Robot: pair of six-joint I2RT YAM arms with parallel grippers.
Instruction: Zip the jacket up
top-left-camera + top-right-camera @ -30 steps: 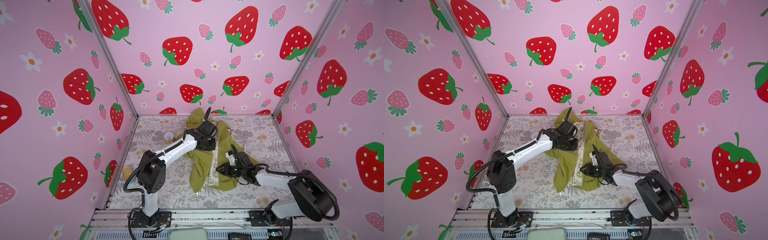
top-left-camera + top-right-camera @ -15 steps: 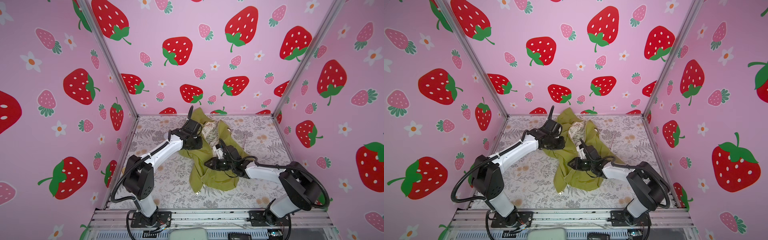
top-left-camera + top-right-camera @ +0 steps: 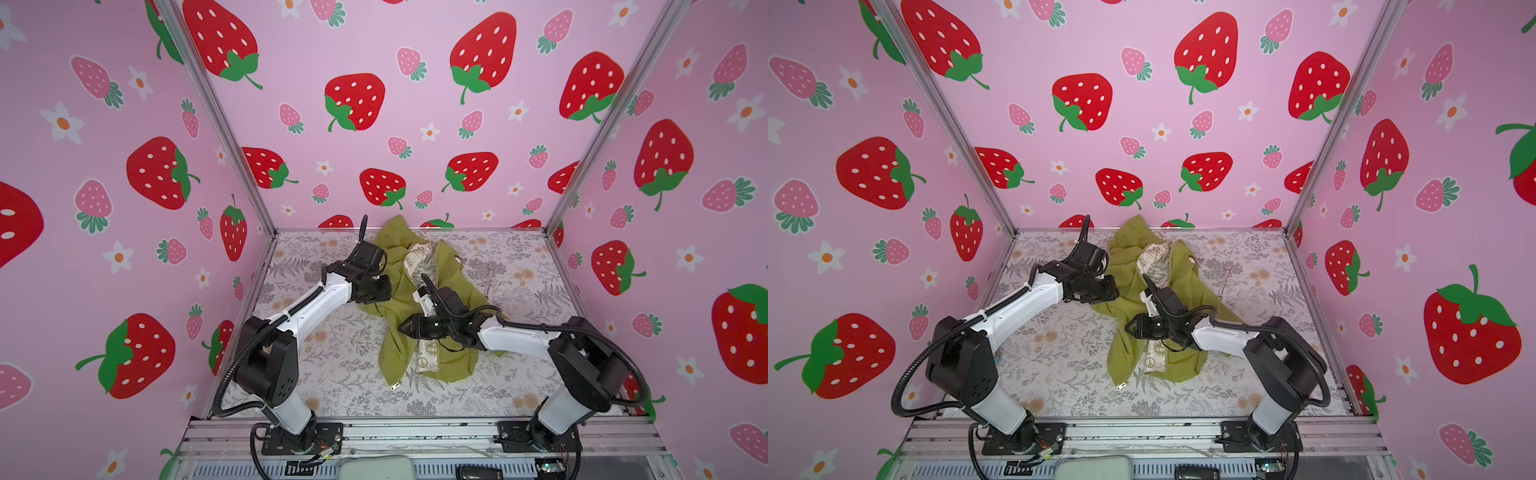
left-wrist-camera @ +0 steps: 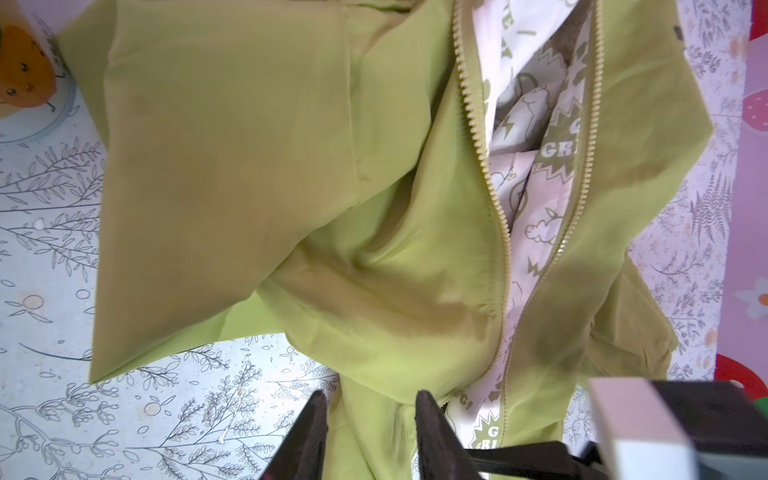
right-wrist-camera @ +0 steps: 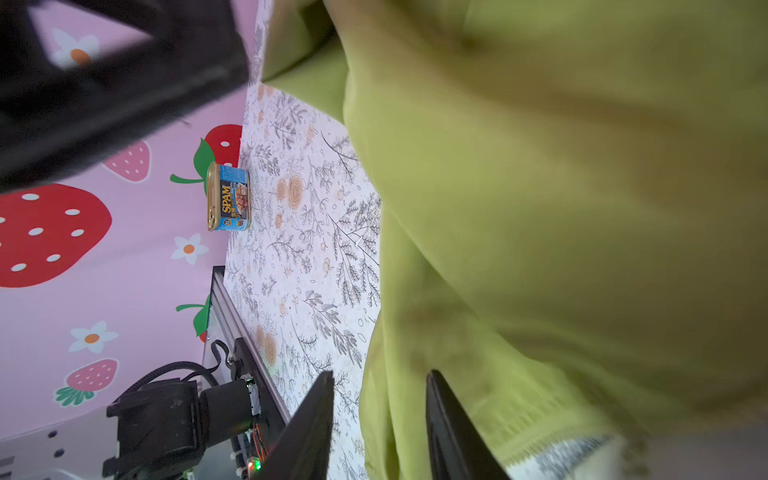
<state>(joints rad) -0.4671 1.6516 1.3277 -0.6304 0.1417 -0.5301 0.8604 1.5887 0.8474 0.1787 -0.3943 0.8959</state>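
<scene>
While the jacket (image 3: 392,349) lies crumpled in the middle of the floral surface (image 3: 332,357), reaching to the back wall, we see in both top views that its front is open and the cream lining (image 3: 417,257) shows. A small metal zipper piece (image 3: 395,385) sits at the near corner of the hem. The left arm (image 3: 324,295) reaches in over the jacket's left edge. The right arm (image 3: 511,336) lies across its lower half, its tip pointing toward the left. In these views we cannot tell how either pair of jaws stands.

The same layout repeats for the jacket (image 3: 1129,282), the left arm (image 3: 1034,299) and the right arm (image 3: 1221,336).

In the left wrist view we find the left jaws parted, with both dark fingers (image 4: 307,440) clear of each other over the olive cloth (image 4: 291,166). The two rows of zipper teeth (image 4: 473,108) run apart, unjoined, with patterned lining (image 4: 523,124) between them. A white round container with an orange print (image 4: 37,104) stands on the surface beside a sleeve.

In the blurred right wrist view we see the right jaws spread as well. Their fingers (image 5: 311,428) straddle the jacket's edge (image 5: 540,208) without pinching it. A Spam can (image 5: 228,197) stands at the wall, well apart from the cloth.
</scene>
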